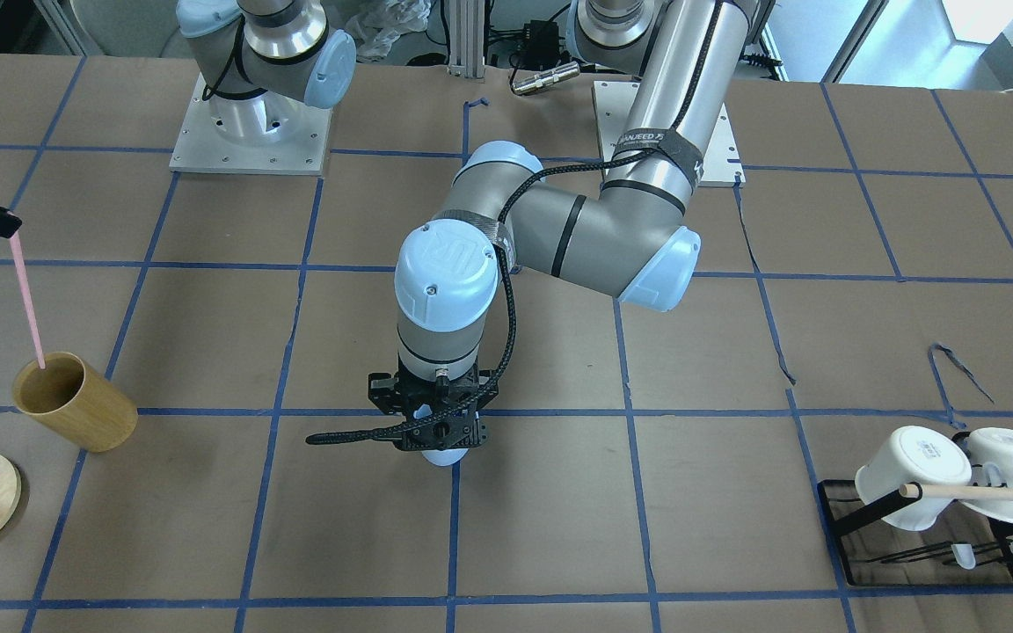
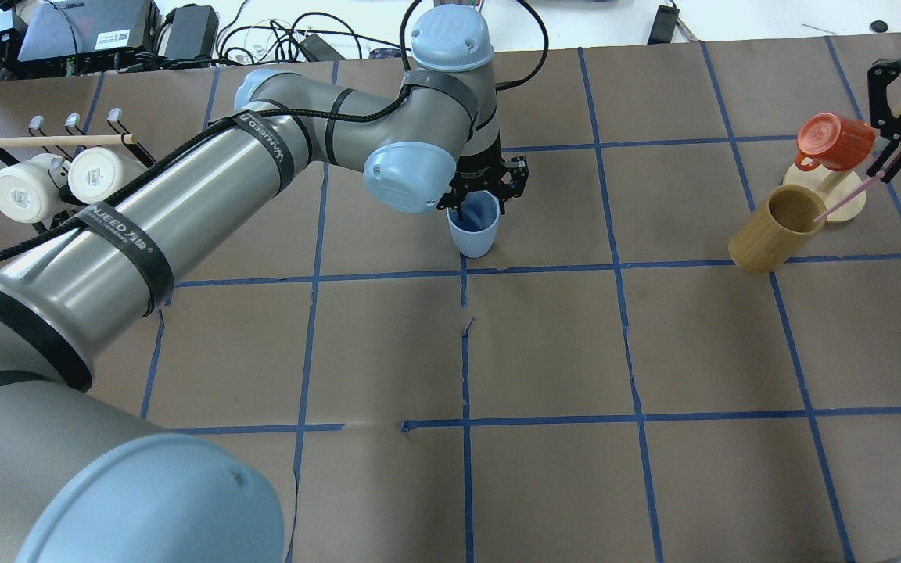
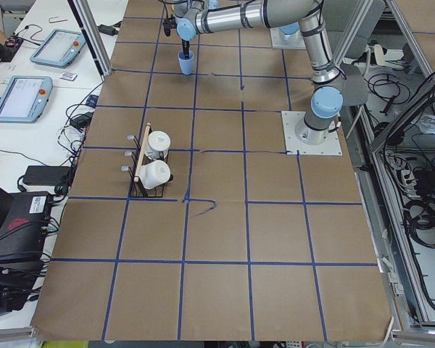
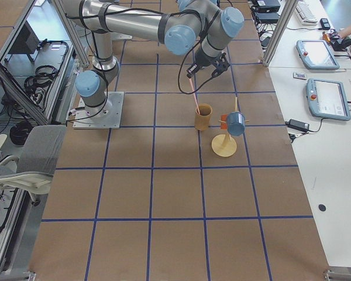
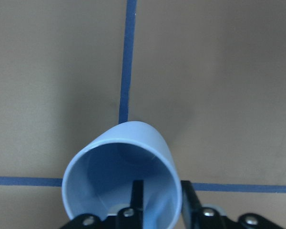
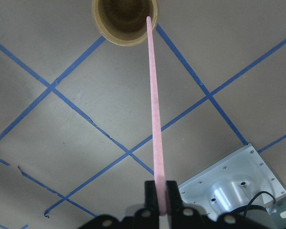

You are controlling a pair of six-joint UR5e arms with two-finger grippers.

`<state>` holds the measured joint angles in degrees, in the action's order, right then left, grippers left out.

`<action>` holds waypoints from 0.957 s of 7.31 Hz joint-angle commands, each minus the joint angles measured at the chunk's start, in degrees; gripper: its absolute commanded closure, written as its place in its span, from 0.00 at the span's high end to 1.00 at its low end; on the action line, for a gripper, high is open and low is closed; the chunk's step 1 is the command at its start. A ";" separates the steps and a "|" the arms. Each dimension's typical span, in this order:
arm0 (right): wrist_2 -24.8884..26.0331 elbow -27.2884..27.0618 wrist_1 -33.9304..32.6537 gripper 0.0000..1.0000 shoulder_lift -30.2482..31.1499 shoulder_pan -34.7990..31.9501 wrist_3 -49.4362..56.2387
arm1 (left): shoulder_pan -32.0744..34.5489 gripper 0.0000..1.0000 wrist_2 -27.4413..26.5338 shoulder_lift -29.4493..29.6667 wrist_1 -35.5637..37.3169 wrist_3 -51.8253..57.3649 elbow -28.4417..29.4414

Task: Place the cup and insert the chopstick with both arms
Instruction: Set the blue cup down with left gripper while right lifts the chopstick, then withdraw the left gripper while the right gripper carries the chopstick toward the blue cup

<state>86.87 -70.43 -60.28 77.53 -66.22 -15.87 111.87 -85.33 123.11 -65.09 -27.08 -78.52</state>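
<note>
My left fingers (image 5: 137, 196) are letting go of the cup (image 5: 133, 136) wall, 1 inside, 1 outside, so it's upright. Right fingers (image 6: 170, 194) squeeze the chopstick (image 6: 155, 119) up top, tip down for inserting.

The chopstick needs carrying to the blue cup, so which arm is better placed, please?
Right: the right tool grips the chopstick, tip at the wooden cup, while the left tool lets go of the blue cup.

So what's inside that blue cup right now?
Only one finger of the left gripper, letting go of the cup wall. The chopstick isn't there; the finger hides part of the bottom.
</note>
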 commanded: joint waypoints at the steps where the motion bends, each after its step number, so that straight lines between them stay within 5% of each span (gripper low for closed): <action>1: -0.30 3.01 2.79 0.00 0.34 -0.22 0.05 | -0.42 1.00 0.34 -2.07 -2.30 -0.17 2.84; 3: -1.09 4.42 4.98 0.00 1.48 -0.75 -0.04 | -0.78 1.00 0.34 -7.94 -6.52 1.31 1.98; 7: -15.12 4.34 6.31 0.00 1.93 -6.44 -11.15 | 0.01 1.00 0.51 -23.31 -8.21 2.29 -11.09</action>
<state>76.60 -66.14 -54.12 79.59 -70.41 -21.97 111.71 -84.91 104.95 -73.18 -24.85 -85.03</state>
